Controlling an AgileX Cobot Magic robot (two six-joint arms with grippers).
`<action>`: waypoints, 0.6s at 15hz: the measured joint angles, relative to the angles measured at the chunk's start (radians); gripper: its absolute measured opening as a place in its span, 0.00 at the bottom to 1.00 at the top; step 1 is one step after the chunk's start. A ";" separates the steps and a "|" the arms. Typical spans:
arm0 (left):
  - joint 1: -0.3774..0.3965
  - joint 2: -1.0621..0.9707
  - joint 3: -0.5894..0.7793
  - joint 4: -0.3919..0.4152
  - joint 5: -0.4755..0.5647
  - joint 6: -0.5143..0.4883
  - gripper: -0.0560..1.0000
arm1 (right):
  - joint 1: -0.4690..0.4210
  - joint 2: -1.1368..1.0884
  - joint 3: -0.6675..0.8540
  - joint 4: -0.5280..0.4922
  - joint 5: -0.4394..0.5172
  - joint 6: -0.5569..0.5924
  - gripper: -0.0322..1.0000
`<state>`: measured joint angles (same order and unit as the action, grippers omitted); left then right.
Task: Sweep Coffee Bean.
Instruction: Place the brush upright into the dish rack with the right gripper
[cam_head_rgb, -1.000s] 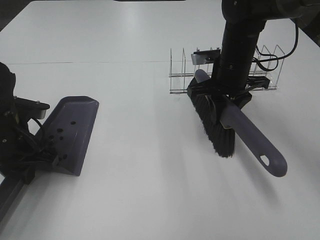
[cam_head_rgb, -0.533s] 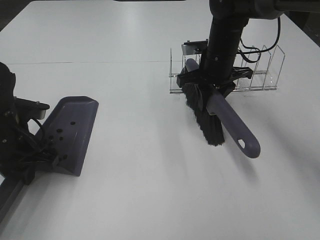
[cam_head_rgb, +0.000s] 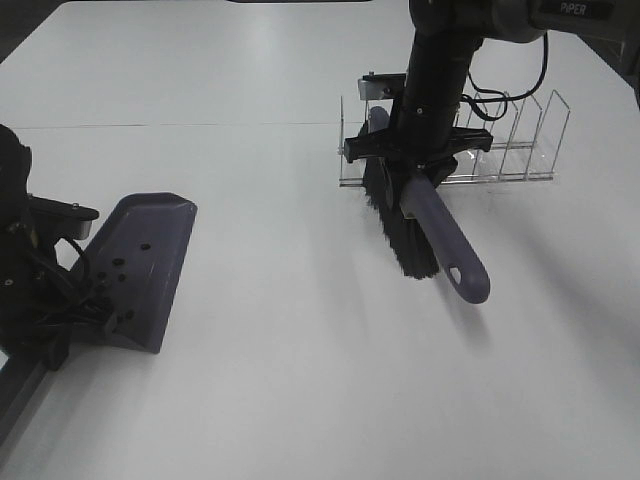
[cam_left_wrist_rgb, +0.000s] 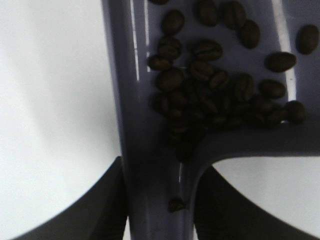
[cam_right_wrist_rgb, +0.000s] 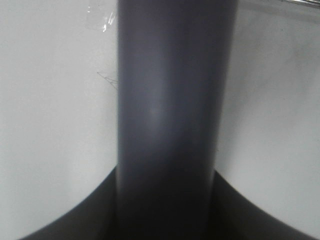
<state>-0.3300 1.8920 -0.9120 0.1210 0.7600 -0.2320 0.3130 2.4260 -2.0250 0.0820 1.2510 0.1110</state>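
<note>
Left gripper (cam_left_wrist_rgb: 160, 215) - fingers (cam_left_wrist_rgb: 107, 210) pinched on the neck of the dustpan (cam_head_rgb: 145, 265), one either side. The dustpan sits on the table (cam_head_rgb: 300, 400), well apart from the other arm.

Coffee beans (cam_left_wrist_rgb: 200, 95) - all that I can see lie inside the dustpan, heaped against its back wall by the neck. One lone bean sits down in the neck channel between the fingers. None shows on the table in the high view.

Right gripper (cam_head_rgb: 415, 175) - clamped across the handle of the brush (cam_head_rgb: 405, 235). The bristles hang just beside the front of the wire rack (cam_head_rgb: 520, 140); the handle end sticks out toward the camera.

Risks, as I judge them:
- Any forward tilt of the dustpan would send the heap sliding to the open lip and onto the table.
- The bean in the neck could drop out on a lift.
- Bristles may snag a rack wire if the brush moves sideways, dragging the light rack.
- The smooth round handle could twist in the grip.
- I cannot tell whether the bristles touch the table.
</note>
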 joint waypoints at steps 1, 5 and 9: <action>0.000 0.000 0.000 0.000 0.001 0.000 0.37 | -0.011 0.000 0.000 0.016 0.000 0.004 0.32; 0.000 0.000 0.000 -0.008 -0.014 -0.008 0.37 | -0.041 0.000 0.000 0.118 -0.055 0.006 0.32; 0.000 0.000 0.000 -0.008 -0.014 -0.009 0.37 | -0.044 0.001 0.000 0.134 -0.119 0.009 0.32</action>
<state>-0.3300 1.8920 -0.9120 0.1130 0.7460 -0.2410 0.2690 2.4270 -2.0250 0.2160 1.1320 0.1200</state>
